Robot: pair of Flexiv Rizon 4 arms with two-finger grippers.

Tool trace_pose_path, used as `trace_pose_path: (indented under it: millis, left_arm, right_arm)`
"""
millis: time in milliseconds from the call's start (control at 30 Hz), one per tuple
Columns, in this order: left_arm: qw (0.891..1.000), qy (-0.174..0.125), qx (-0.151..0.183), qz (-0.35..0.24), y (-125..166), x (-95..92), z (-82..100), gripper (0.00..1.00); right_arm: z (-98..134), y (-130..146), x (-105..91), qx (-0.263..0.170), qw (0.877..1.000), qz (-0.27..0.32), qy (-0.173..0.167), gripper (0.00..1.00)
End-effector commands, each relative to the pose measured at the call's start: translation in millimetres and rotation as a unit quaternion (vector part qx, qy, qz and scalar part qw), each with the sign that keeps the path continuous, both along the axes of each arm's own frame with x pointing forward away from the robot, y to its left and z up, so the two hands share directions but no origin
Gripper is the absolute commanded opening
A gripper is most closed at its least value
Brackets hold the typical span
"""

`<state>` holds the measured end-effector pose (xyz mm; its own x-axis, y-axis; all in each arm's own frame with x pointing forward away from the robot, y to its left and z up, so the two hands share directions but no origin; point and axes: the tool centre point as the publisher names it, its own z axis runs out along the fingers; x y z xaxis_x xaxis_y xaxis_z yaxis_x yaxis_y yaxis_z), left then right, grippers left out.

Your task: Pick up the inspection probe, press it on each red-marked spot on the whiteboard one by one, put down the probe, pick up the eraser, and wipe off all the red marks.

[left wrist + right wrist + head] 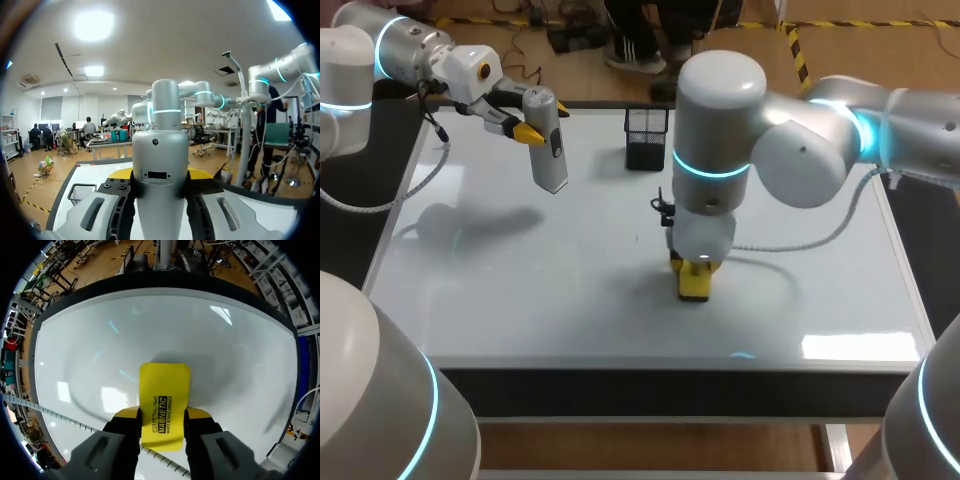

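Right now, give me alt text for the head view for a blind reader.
The right gripper clamps a yellow eraser in its fingers, down on the whiteboard near its middle. The left gripper holds the grey inspection probe up over the far left corner; a black mesh basket stands at the back.

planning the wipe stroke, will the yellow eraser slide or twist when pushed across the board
Probably slides easily: the whiteboard looks glossy. The eraser looks a stiff flat block, and the right gripper clamps both its sides, so twisting seems unlikely.
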<state>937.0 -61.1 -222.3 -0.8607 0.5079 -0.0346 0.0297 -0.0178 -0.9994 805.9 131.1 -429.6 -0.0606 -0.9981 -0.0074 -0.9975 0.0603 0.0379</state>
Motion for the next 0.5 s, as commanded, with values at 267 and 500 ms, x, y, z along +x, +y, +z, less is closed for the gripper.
trace_pose_path:
  millis: [267, 500]
  left_arm:
    - [1.000, 0.000, 0.001, -0.001, 0, 0.2, 1.3, 0.00]
    - [1.000, 0.000, 0.001, -0.001, 0, 0.2, 1.3, 0.00]
  right_arm:
    - [9, -33, -1.3, 0.005, 1.000, -0.011, -0.013, 0.00]
    - [37, -39, 1.8, -0.007, 1.000, 0.019, -0.018, 0.00]
